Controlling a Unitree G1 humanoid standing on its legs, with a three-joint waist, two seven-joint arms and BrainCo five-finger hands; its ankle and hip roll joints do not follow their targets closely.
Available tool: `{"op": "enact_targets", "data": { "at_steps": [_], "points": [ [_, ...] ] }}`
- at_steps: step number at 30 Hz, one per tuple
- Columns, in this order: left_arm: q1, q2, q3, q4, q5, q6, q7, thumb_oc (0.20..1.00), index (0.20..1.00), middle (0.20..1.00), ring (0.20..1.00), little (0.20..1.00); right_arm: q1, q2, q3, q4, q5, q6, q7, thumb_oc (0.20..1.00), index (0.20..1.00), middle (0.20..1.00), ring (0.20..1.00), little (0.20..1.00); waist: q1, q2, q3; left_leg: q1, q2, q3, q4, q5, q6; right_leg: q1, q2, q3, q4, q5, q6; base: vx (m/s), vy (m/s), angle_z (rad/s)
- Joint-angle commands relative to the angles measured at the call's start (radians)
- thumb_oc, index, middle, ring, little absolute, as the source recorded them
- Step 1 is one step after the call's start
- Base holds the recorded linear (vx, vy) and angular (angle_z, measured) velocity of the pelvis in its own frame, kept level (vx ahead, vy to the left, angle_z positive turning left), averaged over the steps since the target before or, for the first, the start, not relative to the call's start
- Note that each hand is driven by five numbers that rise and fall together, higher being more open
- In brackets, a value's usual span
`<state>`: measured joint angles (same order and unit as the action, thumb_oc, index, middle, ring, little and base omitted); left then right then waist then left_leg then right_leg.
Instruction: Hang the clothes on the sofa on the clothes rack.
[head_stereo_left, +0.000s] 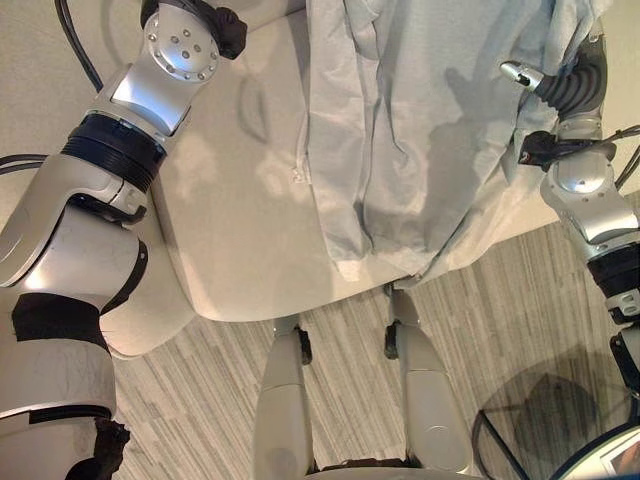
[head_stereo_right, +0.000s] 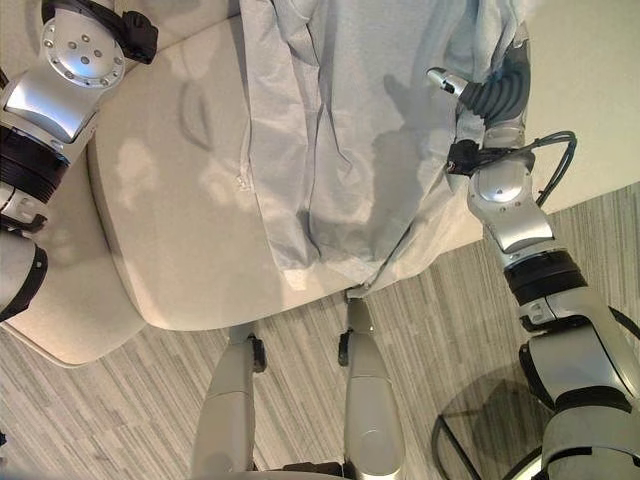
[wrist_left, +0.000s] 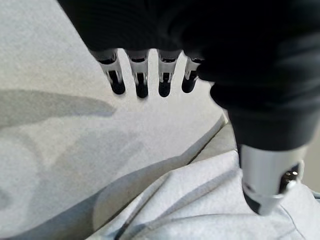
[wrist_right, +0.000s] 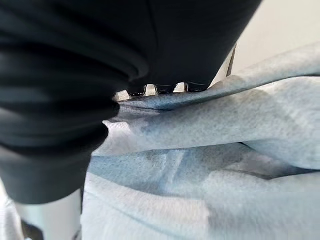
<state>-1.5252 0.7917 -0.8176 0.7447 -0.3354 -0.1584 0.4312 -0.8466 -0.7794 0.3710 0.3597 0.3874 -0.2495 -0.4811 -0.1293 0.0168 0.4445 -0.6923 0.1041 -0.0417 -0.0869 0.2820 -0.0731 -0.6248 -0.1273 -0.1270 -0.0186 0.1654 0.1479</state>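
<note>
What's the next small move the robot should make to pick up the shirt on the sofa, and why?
Probably close the right hand on the fold of the pale blue shirt it already touches, then lift. Its fingertips sit at a raised fold, and the fingers are spread open. The left hand hangs open over bare sofa cushion, holding nothing.

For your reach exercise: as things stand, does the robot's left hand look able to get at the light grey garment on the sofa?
Probably yes. The left hand hangs with straight fingers above bare sofa cushion, and the garment lies right beside it with nothing between them.
</note>
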Motion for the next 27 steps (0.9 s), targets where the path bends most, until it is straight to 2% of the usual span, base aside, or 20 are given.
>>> {"op": "enact_targets", "data": {
  "at_steps": [1,9,18,20,27],
  "points": [
    [-0.070,0.021,0.059,-0.002,0.042,-0.031,0.037,1.000,1.000,1.000,1.000,1.000,-0.035,0.037,-0.002,-0.119,-0.122,-0.054,0.033,1.000,1.000,1.000,1.000,1.000,0.010,-0.048,0.034,0.128,-0.012,-0.040,0.000,-0.145,-0.058,0.029,0.011,0.016,-0.069,0.047,0.045,0.00,0.000,0.00],
    [-0.068,-0.003,0.072,0.028,0.055,-0.024,0.044,1.000,1.000,1.000,1.000,1.000,0.049,0.045,-0.059,-0.091,-0.130,-0.038,0.019,1.000,1.000,1.000,1.000,1.000,0.004,-0.054,0.036,0.127,-0.013,-0.041,0.000,-0.148,-0.056,0.029,0.007,0.016,-0.069,0.048,0.046,0.00,0.000,0.00],
    [-0.025,-0.019,0.059,0.063,0.065,-0.006,0.002,1.000,1.000,1.000,1.000,1.000,0.018,-0.008,-0.102,0.030,-0.093,-0.020,-0.019,1.000,1.000,1.000,1.000,1.000,-0.001,-0.063,0.039,0.124,-0.015,-0.039,0.000,-0.151,-0.054,0.024,0.008,0.021,-0.069,0.049,0.046,0.00,0.000,0.00],
    [-0.024,-0.062,0.030,0.115,0.095,0.016,-0.020,1.000,1.000,1.000,1.000,1.000,-0.013,-0.002,-0.087,0.054,-0.068,-0.028,-0.020,1.000,1.000,1.000,1.000,1.000,-0.006,-0.068,0.045,0.121,-0.012,-0.038,0.000,-0.149,-0.054,0.019,0.010,0.022,-0.069,0.050,0.047,0.00,0.000,0.00],
    [-0.055,-0.122,-0.001,0.184,0.099,0.031,-0.033,1.000,1.000,1.000,1.000,1.000,-0.055,0.008,-0.056,0.047,-0.057,-0.038,-0.019,1.000,1.000,1.000,1.000,1.000,-0.023,-0.082,0.045,0.109,-0.005,-0.037,0.000,-0.149,-0.053,0.003,0.018,0.026,-0.069,0.048,0.048,0.00,0.000,0.00]
  ]
}}
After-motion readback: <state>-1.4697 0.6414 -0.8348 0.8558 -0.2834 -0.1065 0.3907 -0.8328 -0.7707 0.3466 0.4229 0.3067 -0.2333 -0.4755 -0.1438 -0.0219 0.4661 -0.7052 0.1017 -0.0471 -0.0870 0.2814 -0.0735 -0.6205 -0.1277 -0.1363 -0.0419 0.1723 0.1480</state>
